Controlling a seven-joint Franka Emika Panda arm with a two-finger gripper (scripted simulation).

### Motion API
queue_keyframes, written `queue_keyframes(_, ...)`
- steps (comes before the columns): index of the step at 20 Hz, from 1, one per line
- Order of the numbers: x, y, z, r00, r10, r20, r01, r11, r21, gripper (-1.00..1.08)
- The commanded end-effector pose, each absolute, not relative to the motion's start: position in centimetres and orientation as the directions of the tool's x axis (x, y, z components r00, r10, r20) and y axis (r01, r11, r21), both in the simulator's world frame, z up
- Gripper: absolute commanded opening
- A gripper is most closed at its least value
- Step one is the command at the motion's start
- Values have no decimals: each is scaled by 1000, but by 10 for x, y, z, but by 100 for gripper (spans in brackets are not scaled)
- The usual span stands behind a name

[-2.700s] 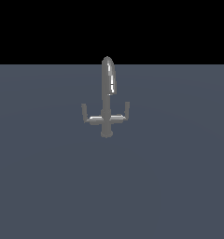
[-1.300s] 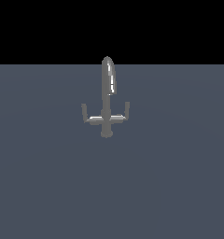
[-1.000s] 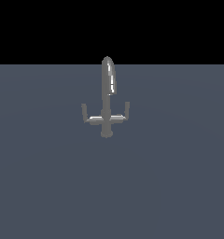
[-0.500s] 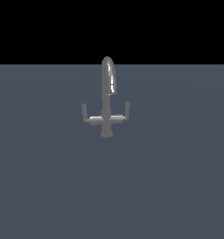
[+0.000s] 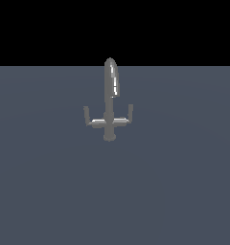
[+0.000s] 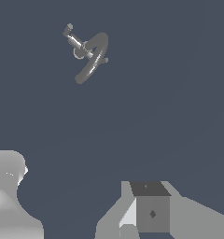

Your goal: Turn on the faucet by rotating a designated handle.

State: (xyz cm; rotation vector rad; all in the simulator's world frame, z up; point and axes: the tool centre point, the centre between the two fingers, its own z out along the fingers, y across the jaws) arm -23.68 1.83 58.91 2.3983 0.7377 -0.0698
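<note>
- Faucet (image 5: 109, 103) upright near the middle of the grey tabletop (image 5: 184, 191), toward its far edge, long axis vertical, arched spout curling over at the top.
- Crossbar level, running toward the exterior view's left and right; handle (image 5: 87, 116) on that view's left end, stubby tip pointing up, mirror arm (image 5: 130, 113) opposite.
- Exterior view: no arm or pincer anywhere, only faucet and tabletop.
- Wrist view: faucet (image 6: 89, 55) seen from above and well away, spout arch as a loop, crossbar slanting across it.
- Wrist view only: pale grey pincer (image 6: 146, 212) parts at the frame's edge, well apart from the faucet; fingertips out of frame, so apart or together cannot be told.
</note>
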Motion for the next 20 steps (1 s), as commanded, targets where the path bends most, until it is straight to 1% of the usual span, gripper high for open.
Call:
queue_keyframes(1,-233,26,595,812,510,-285,571,-589,572,-100)
queue_keyframes(6,-224,42,604,740,524,-421,663,-464,588,-100)
queue_keyframes(10,-215,56,608,671,515,-533,734,-365,573,-100)
queue_keyframes(15,-201,74,608,569,478,-669,818,-249,518,-100)
queue_keyframes(20,-184,92,605,447,419,-790,892,-150,426,-100)
